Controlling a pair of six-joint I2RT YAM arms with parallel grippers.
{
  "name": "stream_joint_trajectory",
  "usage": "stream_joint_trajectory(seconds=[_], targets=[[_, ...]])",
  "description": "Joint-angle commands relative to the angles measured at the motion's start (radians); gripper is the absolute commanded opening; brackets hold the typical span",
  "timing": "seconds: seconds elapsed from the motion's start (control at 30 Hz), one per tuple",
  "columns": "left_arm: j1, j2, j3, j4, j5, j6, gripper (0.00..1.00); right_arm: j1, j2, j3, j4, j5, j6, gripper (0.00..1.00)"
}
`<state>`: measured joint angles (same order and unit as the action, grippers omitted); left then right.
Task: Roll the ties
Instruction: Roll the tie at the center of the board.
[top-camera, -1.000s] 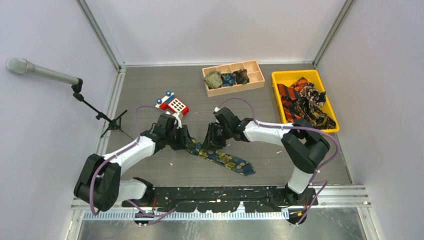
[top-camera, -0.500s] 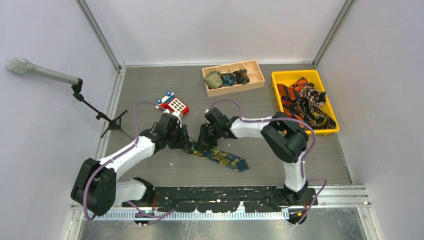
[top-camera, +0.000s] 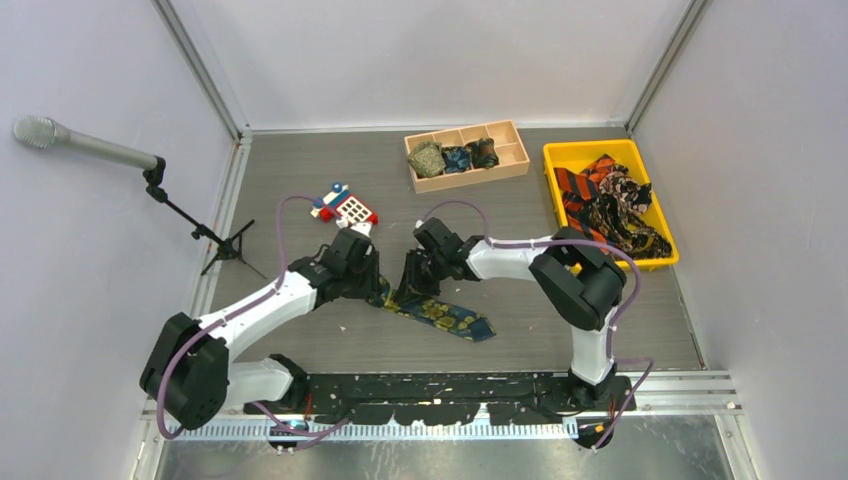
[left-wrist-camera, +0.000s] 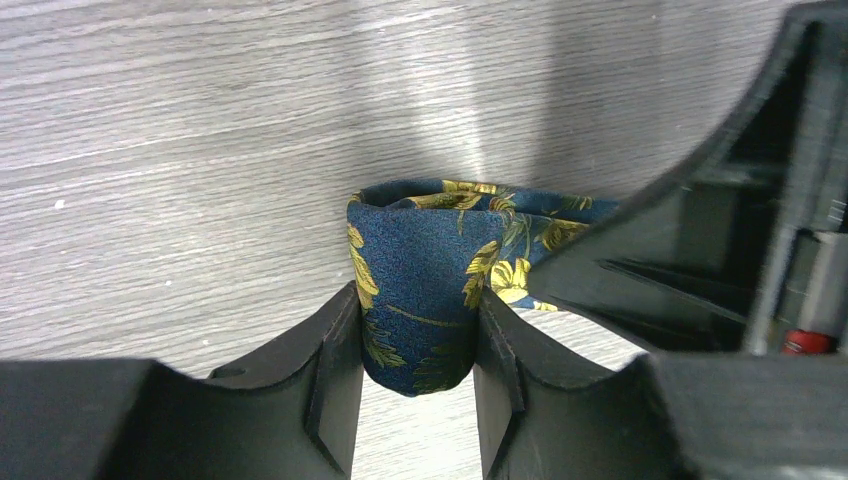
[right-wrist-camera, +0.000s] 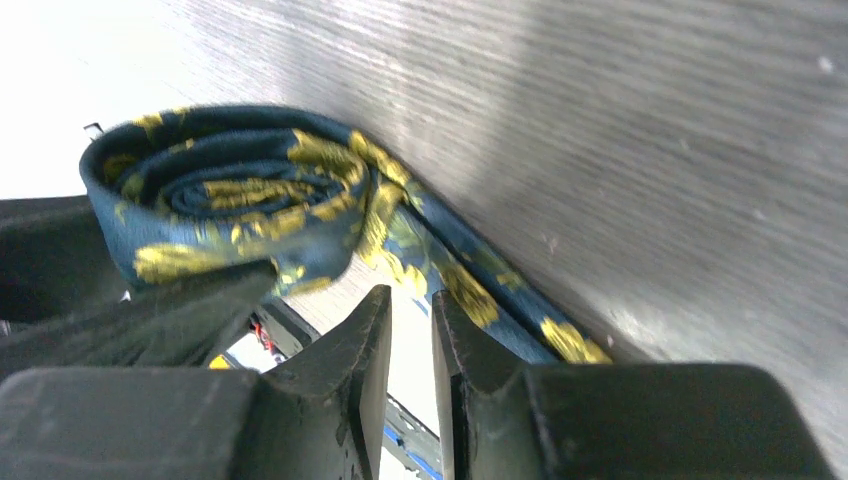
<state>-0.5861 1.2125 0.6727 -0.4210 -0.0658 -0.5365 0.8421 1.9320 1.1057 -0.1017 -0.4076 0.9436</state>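
The navy tie with yellow-gold flowers (top-camera: 452, 316) lies mid-table, its left end rolled into a coil (left-wrist-camera: 420, 280). My left gripper (left-wrist-camera: 415, 340) is shut on that coil, one finger on each side; it also shows from above (top-camera: 376, 284). My right gripper (right-wrist-camera: 410, 320) sits just right of the coil (right-wrist-camera: 230, 200), over the tie's flat tail (right-wrist-camera: 480, 295). Its jaws are nearly together with nothing between them. From above, the right gripper (top-camera: 410, 284) faces the left one across the coil. Three rolled ties (top-camera: 455, 157) sit in a wooden box. Loose orange-striped and dark ties (top-camera: 610, 205) fill a yellow bin.
A red-and-blue toy phone (top-camera: 345, 207) lies just behind the left gripper. The wooden divided box (top-camera: 516, 150) stands at the back centre, the yellow bin (top-camera: 590, 149) at the back right. A microphone (top-camera: 85, 145) on a stand (top-camera: 222, 245) reaches in from the left wall.
Both grippers shifted a little left with the coil. The tie's flat tail has been drawn leftward and looks shorter. The right arm's elbow has swung in toward the centre.
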Motion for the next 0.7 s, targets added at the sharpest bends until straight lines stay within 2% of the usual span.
stream_joint_trajectory(seconds=[0.0, 0.23, 0.5, 0.67], targets=[[-0.029, 0.016, 0.050, -0.025, -0.119, 0.036, 0.27, -0.015, -0.123, -0.043, -0.022, 0.047, -0.021, 0.27], [-0.106, 0.055, 0.091, -0.069, -0.255, 0.058, 0.27, -0.067, -0.231, -0.122, -0.041, 0.093, -0.025, 0.28], [-0.197, 0.122, 0.134, -0.112, -0.408, 0.053, 0.26, -0.121, -0.307, -0.206, -0.016, 0.116, -0.015, 0.44], [-0.260, 0.167, 0.164, -0.130, -0.492, 0.054, 0.26, -0.155, -0.345, -0.243, -0.017, 0.121, -0.017, 0.49]])
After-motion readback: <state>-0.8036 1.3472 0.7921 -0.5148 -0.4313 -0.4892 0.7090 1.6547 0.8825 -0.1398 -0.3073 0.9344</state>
